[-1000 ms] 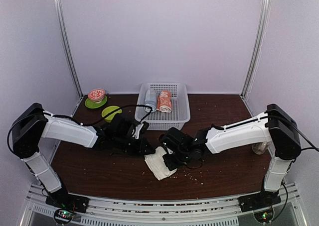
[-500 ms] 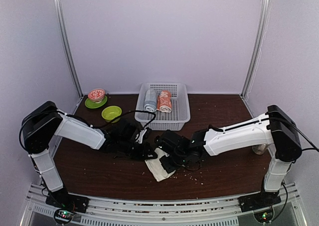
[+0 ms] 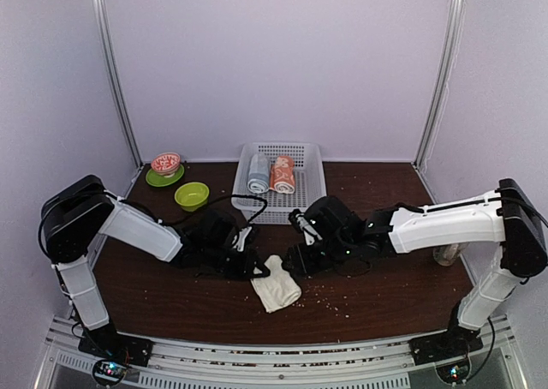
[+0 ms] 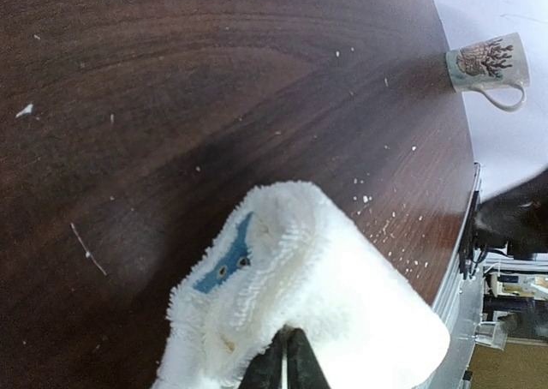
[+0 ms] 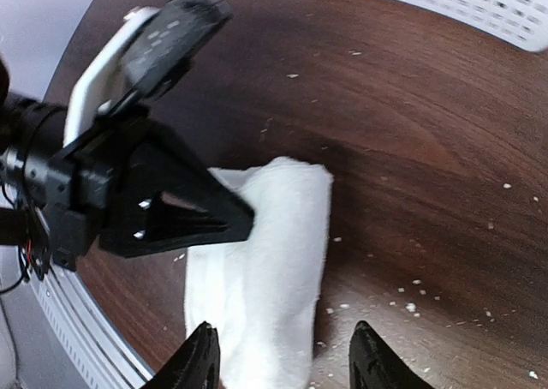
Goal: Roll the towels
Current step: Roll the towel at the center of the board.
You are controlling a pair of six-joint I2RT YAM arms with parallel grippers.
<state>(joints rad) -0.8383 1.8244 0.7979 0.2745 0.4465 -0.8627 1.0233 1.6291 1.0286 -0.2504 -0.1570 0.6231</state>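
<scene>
The cream-white towel (image 3: pixel 276 284) lies as a loose roll on the dark table near the front middle. My left gripper (image 4: pixel 287 361) is shut, its tips pinching the towel's (image 4: pixel 325 295) fluffy edge beside a blue label. In the right wrist view the left gripper (image 5: pixel 244 218) meets the left side of the towel (image 5: pixel 274 260). My right gripper (image 5: pixel 285 362) hangs open just above the towel's near end, one finger on each side, touching nothing. The salmon-orange towel (image 3: pixel 282 175) sits rolled in the white basket (image 3: pixel 278 213).
A grey-blue rolled towel (image 3: pixel 258 173) lies beside the orange one in the basket. A green bowl (image 3: pixel 191 194) and a patterned bowl on a green plate (image 3: pixel 165 164) stand at the back left. A mug (image 4: pixel 484 61) stands at the right edge. Crumbs dot the table.
My right gripper has opened, let go of the cream-white towel and moved up. The left gripper stays shut at the towel's edge, and the towel now lies uncovered.
</scene>
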